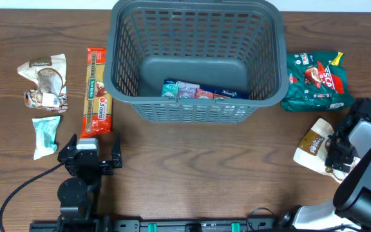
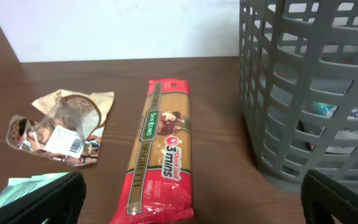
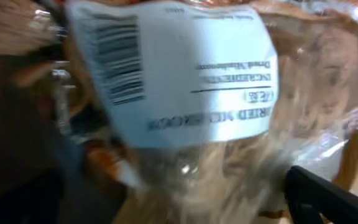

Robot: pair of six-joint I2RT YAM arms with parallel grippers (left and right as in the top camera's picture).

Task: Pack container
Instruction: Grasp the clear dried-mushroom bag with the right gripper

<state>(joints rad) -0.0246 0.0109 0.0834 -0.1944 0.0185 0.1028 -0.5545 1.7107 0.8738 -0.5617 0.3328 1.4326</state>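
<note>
— Five packets lie out on the worktop [image 1: 192, 167], none in a grip. The basket [image 1: 192, 113] stands at the far middle, upright, with a few packets [image 1: 201, 90] on its floor against the near wall.

— And the left side?

— The spaghetti [image 1: 96, 91] lies lengthwise just left of the basket, near it but apart. Further left sit a crumpled clear packet [image 1: 44, 80] and, nearer us, a pale green one [image 1: 46, 135]. The left fingers [image 1: 89, 154] are spread wide with nothing between them, just short of the spaghetti's near end. From that wrist you see the spaghetti [image 2: 162, 152] straight ahead, the crumpled packet [image 2: 61, 127] to its left and the basket's slotted wall [image 2: 309, 93] on the right.

— The right?

— A green bag [image 1: 314, 80] rests right beside the basket's right wall. Nearer us a brown and white pouch [image 1: 313, 147] lies flat, and the right fingers [image 1: 337, 153] are over its middle.

— Holding it?

— They stand apart. The wrist view is blurred: the pouch's white label [image 3: 179, 68] fills it, and one finger [image 3: 334, 199] shows far out at the lower right. Whether either finger touches the pouch, I cannot tell.
</note>
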